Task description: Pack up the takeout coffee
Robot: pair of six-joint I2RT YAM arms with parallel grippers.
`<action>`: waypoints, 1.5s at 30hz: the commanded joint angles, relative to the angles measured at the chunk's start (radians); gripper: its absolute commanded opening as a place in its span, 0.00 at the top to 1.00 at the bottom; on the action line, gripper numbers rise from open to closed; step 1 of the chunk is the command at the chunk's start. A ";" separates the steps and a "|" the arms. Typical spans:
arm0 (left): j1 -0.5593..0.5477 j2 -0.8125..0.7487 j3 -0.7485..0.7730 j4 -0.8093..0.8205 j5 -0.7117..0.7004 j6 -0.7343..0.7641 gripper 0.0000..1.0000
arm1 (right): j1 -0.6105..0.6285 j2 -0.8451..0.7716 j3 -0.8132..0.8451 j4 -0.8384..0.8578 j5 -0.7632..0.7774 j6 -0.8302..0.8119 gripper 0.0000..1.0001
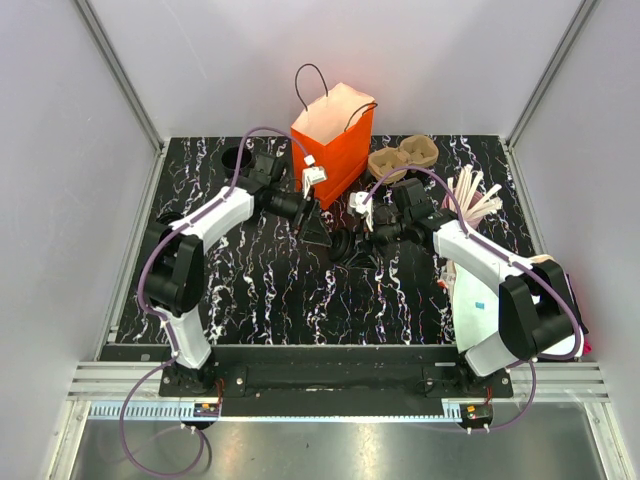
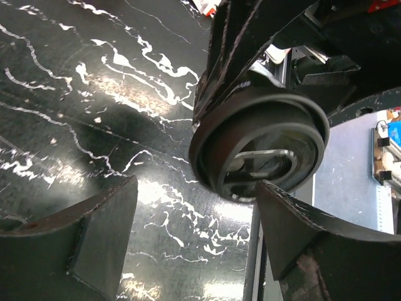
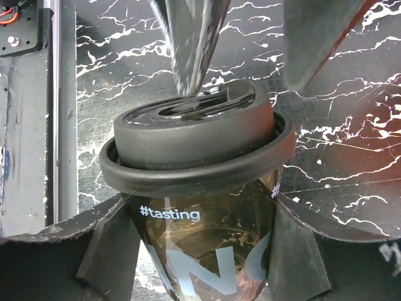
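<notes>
Your right gripper [image 3: 203,251] is clamped on the body of the small black disposable coffee cup [image 3: 188,269], just under the rim of its round black lid [image 3: 194,138]. You hold it in front of the upright orange paper bag [image 1: 335,140], apart from its near edge. Your left gripper [image 2: 194,194] gapes wide beside the lid, gripping nothing. Marbled black tabletop [image 1: 260,290] spreads front-left of the bag.
</notes>
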State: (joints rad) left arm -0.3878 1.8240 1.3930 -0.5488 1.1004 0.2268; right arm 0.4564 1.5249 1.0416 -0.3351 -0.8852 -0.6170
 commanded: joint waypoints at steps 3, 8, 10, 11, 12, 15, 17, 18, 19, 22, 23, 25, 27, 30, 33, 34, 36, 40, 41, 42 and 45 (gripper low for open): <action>-0.026 -0.019 0.049 0.058 -0.037 -0.021 0.28 | 0.005 -0.014 0.035 0.036 -0.043 0.023 0.36; -0.034 -0.012 0.052 0.059 -0.045 -0.026 0.40 | 0.007 -0.019 0.028 0.041 -0.046 0.028 0.36; -0.036 -0.012 0.049 0.059 -0.048 -0.026 0.43 | 0.007 -0.022 0.026 0.042 -0.044 0.030 0.36; -0.039 -0.008 0.049 0.061 -0.047 -0.024 0.43 | 0.007 -0.022 0.025 0.042 -0.049 0.031 0.36; -0.039 -0.008 0.049 0.061 -0.048 -0.026 0.44 | 0.008 -0.023 0.024 0.044 -0.050 0.031 0.36; -0.039 -0.006 0.051 0.061 -0.043 -0.027 0.49 | 0.008 -0.020 0.021 0.042 -0.052 0.030 0.36; -0.040 -0.006 0.051 0.061 -0.042 -0.030 0.53 | 0.008 -0.023 0.018 0.044 -0.052 0.031 0.36; -0.042 -0.005 0.051 0.062 -0.043 -0.030 0.55 | 0.008 -0.025 0.018 0.044 -0.051 0.031 0.36; -0.043 -0.005 0.052 0.061 -0.043 -0.030 0.59 | 0.008 -0.026 0.017 0.044 -0.054 0.033 0.36; -0.046 -0.002 0.054 0.061 -0.040 -0.034 0.62 | 0.010 -0.023 0.018 0.045 -0.054 0.034 0.36; -0.046 -0.002 0.052 0.062 -0.039 -0.034 0.67 | 0.010 -0.023 0.018 0.045 -0.052 0.034 0.36; -0.048 -0.003 0.052 0.062 -0.039 -0.035 0.71 | 0.010 -0.020 0.020 0.045 -0.051 0.034 0.36; -0.049 -0.003 0.052 0.061 -0.036 -0.037 0.80 | 0.010 -0.017 0.021 0.047 -0.051 0.034 0.35; -0.051 -0.003 0.054 0.061 -0.033 -0.041 0.89 | 0.011 -0.014 0.021 0.047 -0.044 0.031 0.33; -0.052 -0.005 0.052 0.062 -0.031 -0.044 0.97 | 0.010 -0.015 0.023 0.047 -0.028 0.028 0.24; -0.052 -0.006 0.051 0.061 -0.033 -0.047 0.99 | 0.010 -0.016 0.023 0.047 -0.017 0.026 0.20; -0.052 -0.012 0.046 0.058 -0.036 -0.046 1.00 | 0.010 -0.025 0.024 0.045 -0.008 0.028 0.16; -0.051 -0.025 0.041 0.035 -0.059 -0.040 1.00 | 0.010 -0.025 0.032 0.036 0.002 0.025 0.13; -0.052 -0.028 0.041 0.032 -0.062 -0.038 1.00 | 0.010 -0.022 0.035 0.025 0.005 0.025 0.11; -0.052 -0.032 0.041 0.026 -0.074 -0.038 1.00 | 0.011 -0.022 0.043 0.019 0.008 0.023 0.10; -0.051 -0.051 0.041 -0.010 -0.099 -0.023 1.00 | 0.010 -0.025 0.063 -0.016 0.015 0.014 0.04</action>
State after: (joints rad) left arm -0.4339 1.8240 1.4078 -0.5369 1.0447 0.1825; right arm 0.4580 1.5253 1.0424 -0.3428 -0.8577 -0.5800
